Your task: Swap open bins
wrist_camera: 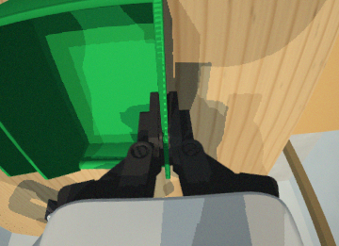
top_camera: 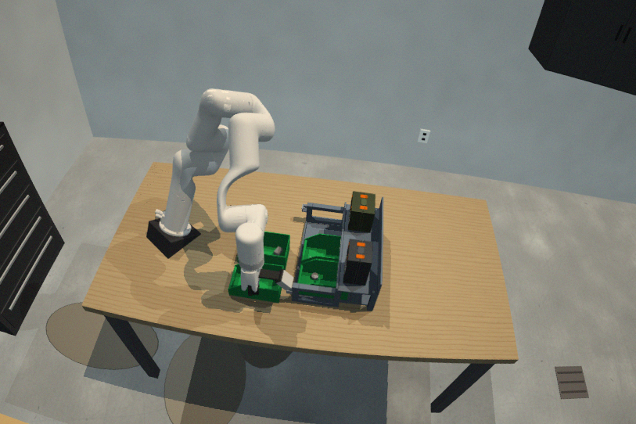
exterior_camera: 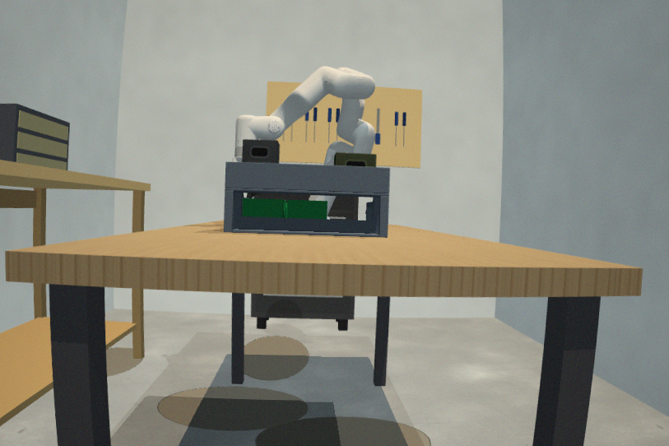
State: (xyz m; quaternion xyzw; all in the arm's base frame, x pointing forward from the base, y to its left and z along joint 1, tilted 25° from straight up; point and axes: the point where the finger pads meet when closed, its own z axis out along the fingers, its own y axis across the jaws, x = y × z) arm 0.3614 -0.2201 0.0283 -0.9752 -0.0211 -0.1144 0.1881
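My gripper [top_camera: 253,290] [wrist_camera: 164,107] is shut on the side wall of an empty green bin [top_camera: 271,295] [wrist_camera: 118,86], one finger inside and one outside. This bin is low in front of the shelf; whether its base touches the table cannot be told. The open green bin with a grey part [top_camera: 277,250] in it stands beside it on the table, partly hidden by the arm. The grey-blue shelf [top_camera: 379,214] [exterior_camera: 307,177] holds two green bins side by side, the nearer with a small part [top_camera: 314,275] inside. The shelf's far place shows bare floor [top_camera: 322,230].
Two dark boxes with orange marks, one at the far end [top_camera: 362,214] [exterior_camera: 355,159] and one nearer [top_camera: 358,264] [exterior_camera: 260,150], stand on the shelf's upper board. The shelf's end frames rise at both sides of the bin row. The wooden table [top_camera: 438,260] [exterior_camera: 424,252] extends around it.
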